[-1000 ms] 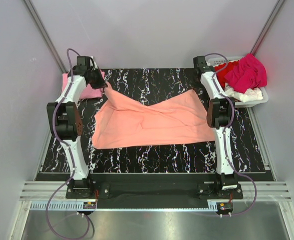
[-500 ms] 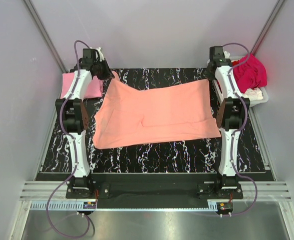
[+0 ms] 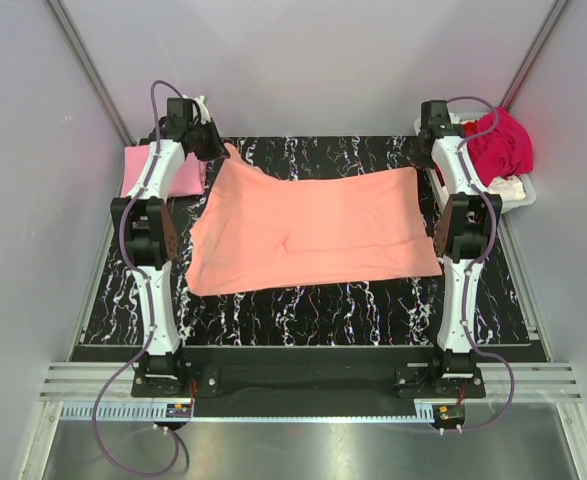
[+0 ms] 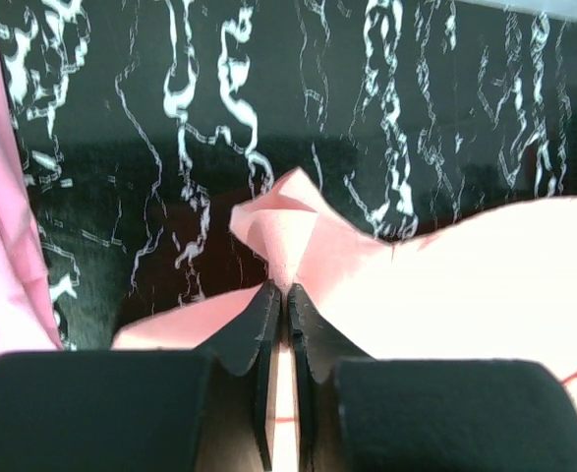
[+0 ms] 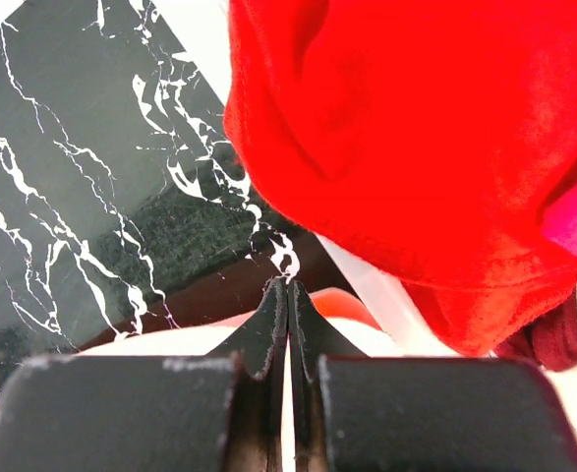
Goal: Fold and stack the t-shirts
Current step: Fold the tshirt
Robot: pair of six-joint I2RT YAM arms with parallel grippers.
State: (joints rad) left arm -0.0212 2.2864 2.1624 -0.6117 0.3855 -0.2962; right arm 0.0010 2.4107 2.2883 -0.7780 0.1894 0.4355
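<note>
A salmon-orange t-shirt (image 3: 308, 225) lies spread wide on the black marbled mat (image 3: 303, 300). My left gripper (image 3: 223, 148) is shut on its far left corner, which bunches up in front of the closed fingertips in the left wrist view (image 4: 288, 290). My right gripper (image 3: 420, 158) is shut on the far right corner (image 5: 288, 285), and pale salmon cloth shows beside and between its fingers. A folded light pink t-shirt (image 3: 168, 178) lies at the far left, partly behind the left arm. It also shows in the left wrist view (image 4: 3, 216).
A white basket (image 3: 513, 198) at the far right holds a magenta shirt (image 3: 498, 140), a red shirt (image 5: 416, 128) and a white one (image 3: 503, 186). The red shirt hangs close above the right fingers. Grey walls enclose the mat.
Both grippers moved toward the far edge and apart, pulling the salmon shirt's far edge taut and spreading it flat. Since half a second ago there is little further motion.
</note>
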